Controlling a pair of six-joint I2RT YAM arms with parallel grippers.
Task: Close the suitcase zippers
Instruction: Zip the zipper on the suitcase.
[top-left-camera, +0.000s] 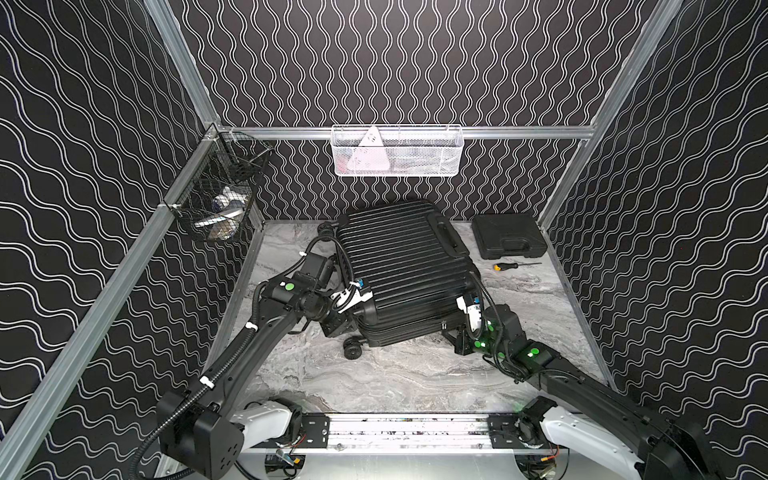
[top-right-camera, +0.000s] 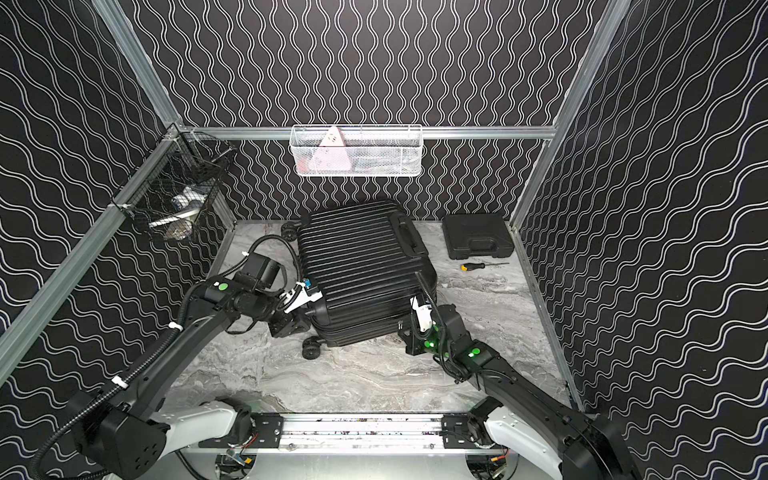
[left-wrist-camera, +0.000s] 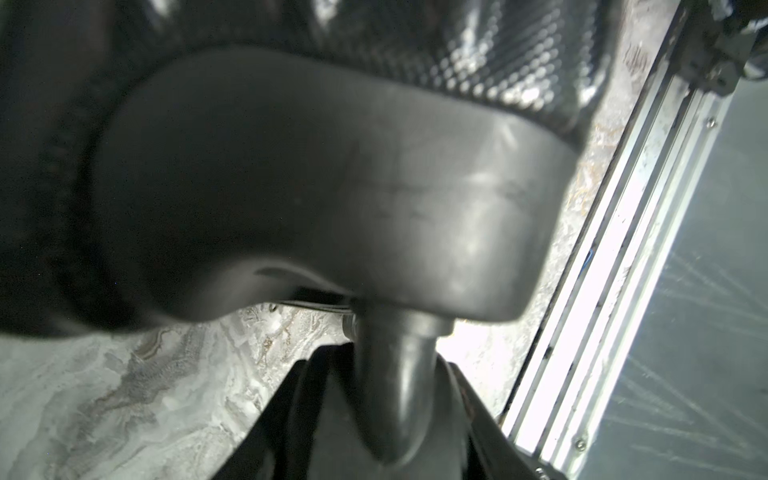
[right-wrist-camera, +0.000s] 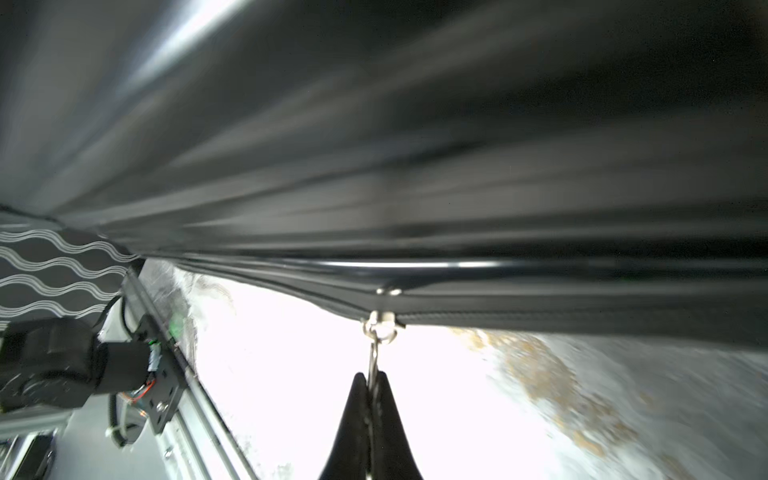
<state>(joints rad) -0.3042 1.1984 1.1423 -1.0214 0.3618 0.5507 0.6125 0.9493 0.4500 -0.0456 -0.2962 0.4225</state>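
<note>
The large black ribbed hard-shell suitcase (top-left-camera: 401, 266) (top-right-camera: 361, 266) lies flat on the grey marbled tabletop (top-left-camera: 395, 374), about mid-table and toward the far wall, turned slightly askew, with its shell halves together. A black carry handle (top-left-camera: 451, 237) lies on its top face. Only two black wheels show, one at the near left corner (top-left-camera: 352, 348) and one at the far left (top-left-camera: 326, 227). In both top views the seam is too dark to pick out. In the right wrist view the thin black zipper track (right-wrist-camera: 561, 322) runs along the shell edge to a small metal slider (right-wrist-camera: 380, 326). The shell above it is smeared by blur. The right gripper (right-wrist-camera: 371, 376) has its jaws together, pinching the slider's hanging pull tab (right-wrist-camera: 374, 357) at the suitcase's near right corner. The left gripper (left-wrist-camera: 386, 365) is at the near left corner, where its jaws stand partly apart, pressed on either side of a grey rounded stem under a blurred curved fitting. Which part of the suitcase this is cannot be made out. A flat black plastic tool case (top-left-camera: 509, 235) sits at the far right, apart from the suitcase. Just nearer lies a screwdriver with a black-and-yellow handle (top-left-camera: 509, 266). A white mesh basket (top-left-camera: 397, 151) hangs on the far wall and a black wire basket (top-left-camera: 216, 195) on the left, their contents unclear.
</note>
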